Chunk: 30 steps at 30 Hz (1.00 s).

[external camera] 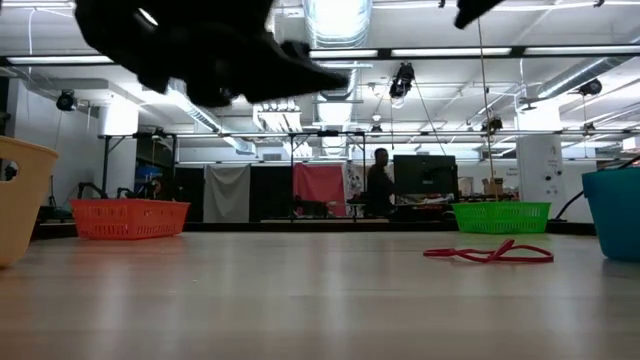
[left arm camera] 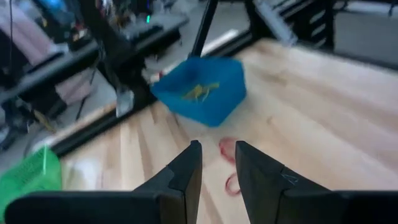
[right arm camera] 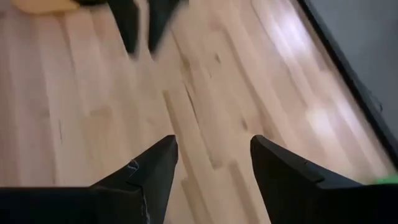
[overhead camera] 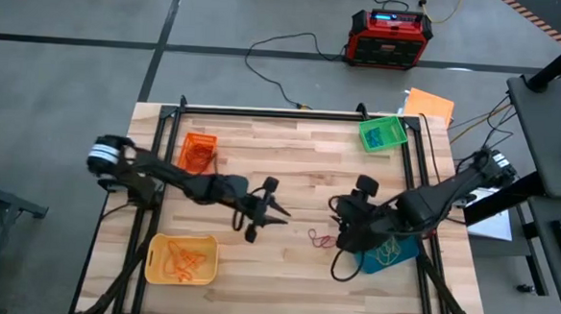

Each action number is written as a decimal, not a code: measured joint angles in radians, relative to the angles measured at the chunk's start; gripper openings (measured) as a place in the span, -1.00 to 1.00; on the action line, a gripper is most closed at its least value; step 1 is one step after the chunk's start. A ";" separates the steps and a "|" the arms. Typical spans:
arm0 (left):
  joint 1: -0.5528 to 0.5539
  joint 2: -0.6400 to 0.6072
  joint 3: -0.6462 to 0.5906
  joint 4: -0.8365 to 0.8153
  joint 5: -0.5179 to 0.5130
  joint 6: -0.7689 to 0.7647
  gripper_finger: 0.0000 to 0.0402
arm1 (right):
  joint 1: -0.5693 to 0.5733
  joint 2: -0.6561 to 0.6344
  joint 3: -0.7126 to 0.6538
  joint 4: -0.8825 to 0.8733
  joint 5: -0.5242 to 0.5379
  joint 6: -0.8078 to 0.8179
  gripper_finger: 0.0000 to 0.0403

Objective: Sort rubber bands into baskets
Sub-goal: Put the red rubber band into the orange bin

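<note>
The red rubber bands point(overhead camera: 320, 240) are lying limp beside the right gripper point(overhead camera: 346, 239), its jaws gaping empty; pinching one strand should work.

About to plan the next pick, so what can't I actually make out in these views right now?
- Blue basket, high view: right arm covers part of it; contents unclear.
- Blue basket, low view: cut off by the picture's edge.
- Red rubber bands, high view: too small to count.
- Yellow basket, low view: mostly cut off.
- Left pincer: blur hides any thin band.
</note>
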 joint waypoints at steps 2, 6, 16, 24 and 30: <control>0.008 0.056 0.027 -0.001 -0.006 -0.007 -0.59 | -0.012 -0.021 -0.020 0.058 0.006 -0.066 -0.01; 0.007 0.184 0.127 -0.001 -0.002 -0.010 -0.59 | -0.034 -0.058 -0.065 0.156 0.005 -0.180 -0.01; 0.019 0.404 0.306 -0.039 -0.002 -0.013 -0.59 | -0.047 -0.143 -0.216 0.328 0.008 -0.290 -0.01; 0.020 0.479 0.369 -0.104 0.038 -0.065 -0.56 | -0.047 -0.252 -0.440 0.674 0.015 -0.373 -0.01; 0.018 0.493 0.366 -0.155 0.058 -0.065 -0.29 | -0.047 -0.303 -0.552 0.785 0.033 -0.370 -0.01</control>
